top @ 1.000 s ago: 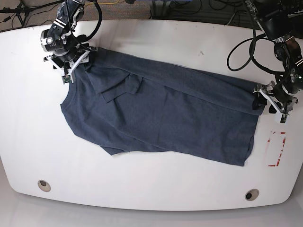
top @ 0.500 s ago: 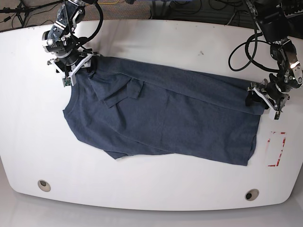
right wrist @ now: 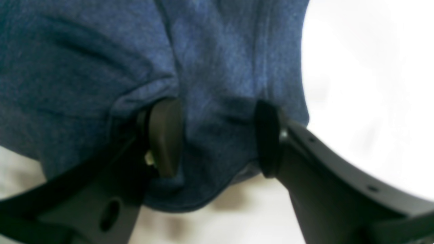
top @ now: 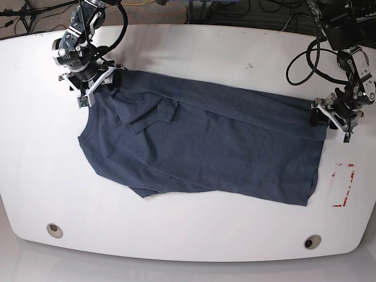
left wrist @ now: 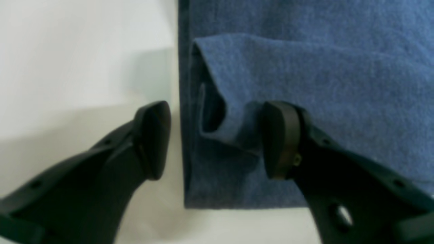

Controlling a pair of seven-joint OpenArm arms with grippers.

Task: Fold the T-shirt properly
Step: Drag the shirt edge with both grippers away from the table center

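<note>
T-shirt [top: 205, 141], navy, lay spread across the white table [top: 188, 47], partly folded lengthwise. I noted my left gripper [left wrist: 217, 139] released, jaws apart astride the hem corner, nothing pinched. My right gripper [right wrist: 217, 135] had fabric bunched between its fingers at the opposite end; grasp uncertain.

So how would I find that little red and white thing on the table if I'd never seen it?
Start at the big white table and find the dark blue T-shirt spread across its middle. Go to the shirt's right-hand end in the base view; just past it lies a small white sticker with red edges. It is the only red thing there.
</note>
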